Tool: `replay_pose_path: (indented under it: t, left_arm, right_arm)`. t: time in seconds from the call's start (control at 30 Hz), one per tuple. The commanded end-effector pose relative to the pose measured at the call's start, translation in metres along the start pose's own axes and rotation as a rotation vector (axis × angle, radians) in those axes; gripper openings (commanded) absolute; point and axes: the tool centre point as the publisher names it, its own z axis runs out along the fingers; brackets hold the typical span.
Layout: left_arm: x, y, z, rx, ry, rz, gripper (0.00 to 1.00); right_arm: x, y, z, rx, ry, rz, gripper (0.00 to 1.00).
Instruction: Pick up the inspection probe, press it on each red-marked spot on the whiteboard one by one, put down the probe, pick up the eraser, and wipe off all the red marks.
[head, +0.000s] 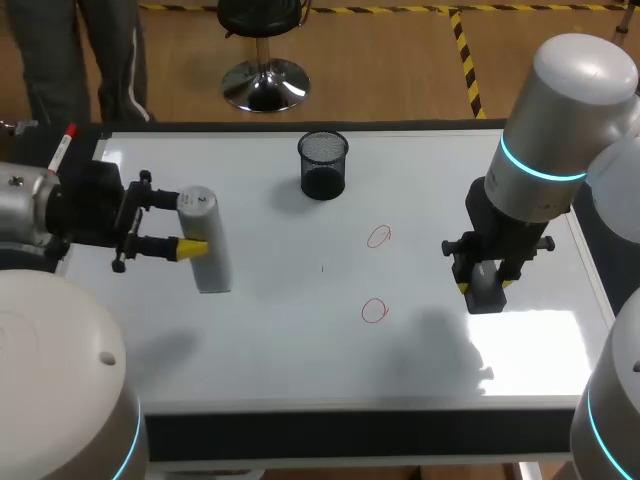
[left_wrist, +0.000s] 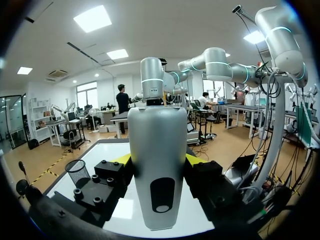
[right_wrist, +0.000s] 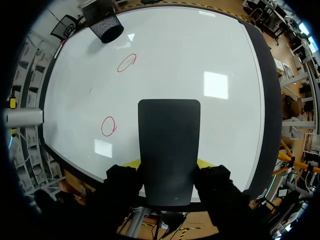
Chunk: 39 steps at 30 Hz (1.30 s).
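Note:
The inspection probe (head: 207, 245), a pale grey cylinder, is over the whiteboard's (head: 300, 340) left side, with my left gripper (head: 182, 223) shut on it from the left. In the left wrist view the probe (left_wrist: 159, 150) fills the gap between the yellow-tipped fingers (left_wrist: 124, 159). My right gripper (head: 485, 284) hangs over the board's right side, shut on the dark eraser (head: 487, 290). The eraser (right_wrist: 169, 145) hides the board just ahead of that gripper (right_wrist: 168, 164). Two red circles are drawn mid-board: a far one (head: 378, 236) (right_wrist: 126, 62) and a near one (head: 374, 311) (right_wrist: 108, 126), both left of the eraser.
A black mesh cup (head: 323, 165) (right_wrist: 106, 26) (left_wrist: 78, 172) stands at the back middle of the board. A red-capped marker (head: 62, 148) lies off the far left corner. The right wrist view shows the probe's end (right_wrist: 22, 117) at the board's left side.

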Motion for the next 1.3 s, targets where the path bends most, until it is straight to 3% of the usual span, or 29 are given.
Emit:
replay_pose_path:
  t: [0.03,0.6,1.3]
  left_arm:
    - [0.000,0.004,0.012,0.009,0.003,0.003,0.00]
    - [0.012,0.012,0.069,0.038,0.050,-0.004,0.00]
    - [0.008,0.016,0.133,0.072,0.098,-0.006,0.00]
  right_arm:
    - [-0.001,0.000,0.000,-0.001,0.003,-0.002,0.00]
    - [-0.001,0.000,0.000,-0.001,0.003,-0.002,0.00]
    - [-0.001,0.000,0.000,-0.001,0.003,-0.002,0.00]
